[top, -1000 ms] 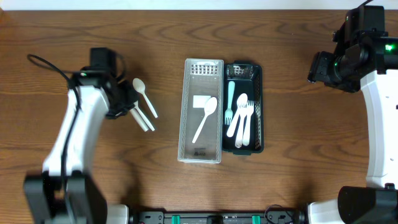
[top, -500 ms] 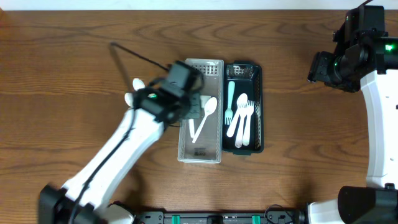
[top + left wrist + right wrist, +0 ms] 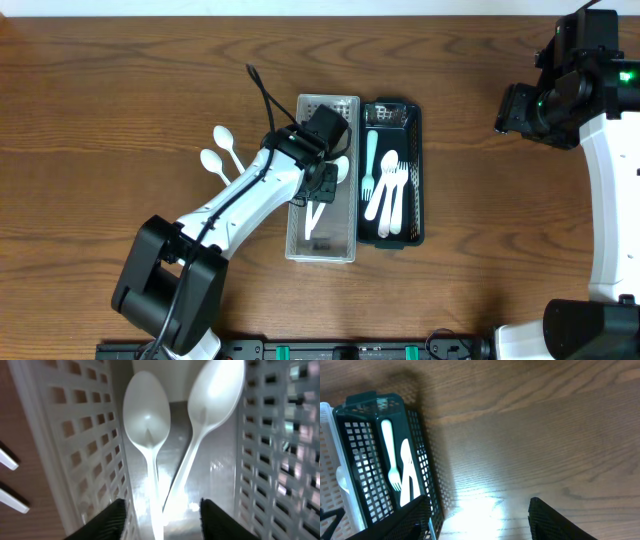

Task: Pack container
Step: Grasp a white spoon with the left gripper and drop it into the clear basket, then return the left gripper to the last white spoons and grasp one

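Overhead, a wooden bench (image 3: 120, 60) held two slotted cutlery baskets side by side at its centre. A white basket (image 3: 345, 104) stood on the left. A black basket (image 3: 416, 170) stood against its right side and contained a teal fork (image 3: 369, 160) and some white cutlery.

The left pincer (image 3: 322, 186) hung low over the white basket. In the left wrist view, its fingers (image 3: 116, 516) stood wide apart between the basket walls and gripped nothing. One white spoon (image 3: 146, 412) lay on the basket floor, its handle running back between the fingers without touching either. A second spoon (image 3: 216, 395) lay just beside it, and the two handles met near the fingertips.

Two loose spoons (image 3: 217, 150) lay on bare wood between the white basket and the left edge of the bench, well apart from the pincer.

The right pincer (image 3: 480, 527) sat near the right edge towards the far corner, with its fingers spread wide and empty.

The step in hand looked like the release of a spoon into the white basket. To finish it cleanly, the left pincer would best lift straight up with its jaws wide. That way neither finger would drag the handle or catch the slotted wall. It could then swing out to the loose spoons.
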### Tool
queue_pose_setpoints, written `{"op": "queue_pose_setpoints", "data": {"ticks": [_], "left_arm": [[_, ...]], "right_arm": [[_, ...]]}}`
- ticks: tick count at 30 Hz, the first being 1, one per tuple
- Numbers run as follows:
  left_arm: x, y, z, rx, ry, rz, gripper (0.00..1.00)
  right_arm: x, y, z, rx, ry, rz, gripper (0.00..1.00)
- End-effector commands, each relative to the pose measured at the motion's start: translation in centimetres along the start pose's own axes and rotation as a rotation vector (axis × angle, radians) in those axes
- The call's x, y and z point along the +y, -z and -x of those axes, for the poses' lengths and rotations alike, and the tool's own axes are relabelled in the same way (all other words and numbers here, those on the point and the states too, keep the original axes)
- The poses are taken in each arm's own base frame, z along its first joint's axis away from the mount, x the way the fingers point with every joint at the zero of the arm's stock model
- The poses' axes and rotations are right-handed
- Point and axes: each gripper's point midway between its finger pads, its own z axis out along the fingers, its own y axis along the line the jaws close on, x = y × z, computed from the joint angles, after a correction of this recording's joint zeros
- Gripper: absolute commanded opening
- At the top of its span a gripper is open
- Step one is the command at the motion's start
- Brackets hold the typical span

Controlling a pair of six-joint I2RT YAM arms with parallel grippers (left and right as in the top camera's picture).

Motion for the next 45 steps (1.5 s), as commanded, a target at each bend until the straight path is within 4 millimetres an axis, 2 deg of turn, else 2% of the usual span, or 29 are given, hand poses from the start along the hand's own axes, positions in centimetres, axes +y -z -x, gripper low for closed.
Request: {"op": "queue_pose_setpoints", "data": {"ticks": [1,4,7,10,13,14,17,20,28,34,40,45], "left_arm": [[-0.8,5.3,2.9,-0.135,-0.126,-0.030,0.56],[-0.4,10.6,4.9,-0.252,-0.132,-0.034,0.62],[2.5,15.2,6.6,-0.385,-0.064,0.021,0.78],[6.8,18.3,7.3,-0.469,0.050,0.056,0.82],[12.7,19.2,7.0,-0.473,0.252,0.106,0.87],[14.8,18.9,6.7,-0.460,0.335,0.125,0.88],[19.6,17.3,5.4,-0.398,0.534,0.164,0.88],[22.1,14.6,4.3,-0.303,0.666,0.161,0.88],[22.9,5.7,3.4,-0.037,0.714,0.152,0.89],[23.1,0.3,2.0,0.121,0.735,0.167,0.89],[23.3,-2.7,1.5,0.181,0.733,0.175,0.89],[23.2,-3.9,1.3,0.206,0.703,0.166,0.89]], "right_arm": [[-0.4,-0.4,-0.1,0.012,0.008,-0.013,0.65],[-0.4,-0.4,-0.1,0.012,0.008,-0.013,0.66],[-0.4,-0.4,-0.1,0.012,0.008,-0.013,0.65],[-0.4,-0.4,-0.1,0.012,0.008,-0.013,0.66],[-0.4,-0.4,-0.1,0.013,0.008,-0.013,0.66],[-0.4,-0.4,-0.1,0.013,0.008,-0.014,0.66],[-0.4,-0.4,-0.1,0.012,0.008,-0.013,0.66],[-0.4,-0.4,-0.1,0.012,0.008,-0.013,0.66],[-0.4,-0.4,-0.1,0.013,0.008,-0.013,0.66],[-0.4,-0.4,-0.1,0.013,0.008,-0.013,0.66],[-0.4,-0.4,-0.1,0.013,0.008,-0.013,0.66],[-0.4,-0.4,-0.1,0.013,0.008,-0.013,0.66]]}}
